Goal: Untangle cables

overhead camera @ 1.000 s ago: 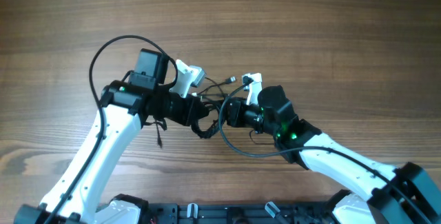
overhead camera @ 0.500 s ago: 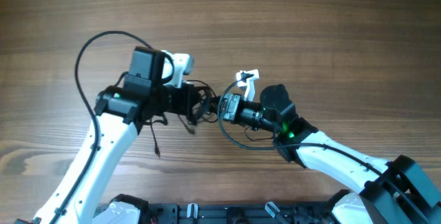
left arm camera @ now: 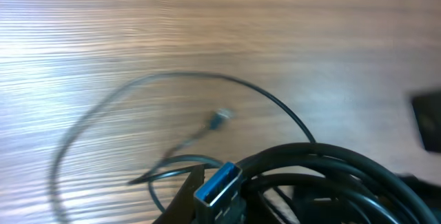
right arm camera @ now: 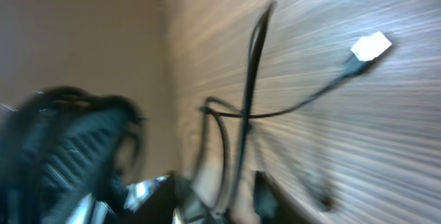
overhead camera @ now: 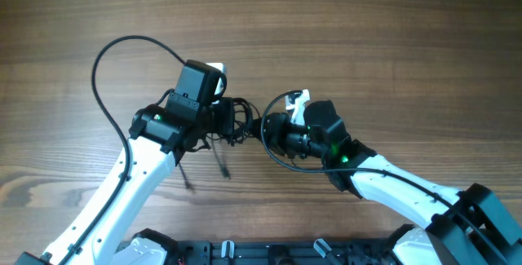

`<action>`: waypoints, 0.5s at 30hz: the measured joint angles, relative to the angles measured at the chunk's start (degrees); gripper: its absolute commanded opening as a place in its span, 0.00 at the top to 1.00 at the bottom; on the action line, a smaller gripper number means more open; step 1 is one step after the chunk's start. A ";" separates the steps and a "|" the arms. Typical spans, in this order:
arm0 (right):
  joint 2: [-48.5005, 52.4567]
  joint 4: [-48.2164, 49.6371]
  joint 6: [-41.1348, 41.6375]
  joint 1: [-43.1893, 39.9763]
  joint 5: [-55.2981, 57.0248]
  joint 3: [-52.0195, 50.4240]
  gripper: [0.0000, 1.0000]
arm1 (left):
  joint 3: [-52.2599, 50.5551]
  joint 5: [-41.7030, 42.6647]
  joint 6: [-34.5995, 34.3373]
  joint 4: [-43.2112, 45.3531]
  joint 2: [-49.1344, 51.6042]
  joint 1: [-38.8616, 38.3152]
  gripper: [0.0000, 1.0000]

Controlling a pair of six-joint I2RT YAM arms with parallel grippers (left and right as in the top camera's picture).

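Tabletop first: bare wood, with both arms meeting over its middle, well away from every edge. The left arm reaches in from the near left corner and the right arm from the near right corner, so the two wrists face each other across the knot. That, I judge, is the point of the pose: one side anchors while the other draws a strand out.

The cables sit between them as a dark clump tight against the left wrist, with a couple of ends trailing toward the near edge (blurred, so I read them as hanging free rather than lying flat). The left gripper is clenched. Its own camera shows black loops and a blue plug filling the bottom of the picture, so I take it to be gripping the clump. A thin strand curves over the wood beyond.

The right gripper is just beside the clump. Its camera is smeared: I see strands running down between two dark shapes and a white plug out on the wood. Those fingers are parted, not pinching anything.
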 measured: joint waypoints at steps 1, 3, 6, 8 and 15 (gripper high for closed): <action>0.00 -1.86 -1.49 0.00 1.05 0.00 0.00 | 0.00 -2.47 -0.72 -0.31 0.02 0.26 0.96; 0.00 -3.02 -6.29 0.04 2.40 0.00 0.00 | 0.00 -7.21 -2.47 -1.07 0.07 1.33 0.96; 0.00 -2.99 -13.77 -0.44 3.08 0.00 0.00 | 0.00 -10.93 -6.16 -2.16 0.07 3.34 0.96; -0.04 -2.27 -18.16 -1.51 2.16 -0.02 0.01 | 0.00 -12.07 -9.81 -2.58 0.07 4.00 0.96; -2.23 12.94 -31.65 -0.90 -3.69 -0.15 0.01 | 0.00 -12.04 -25.07 -3.50 0.07 4.00 0.96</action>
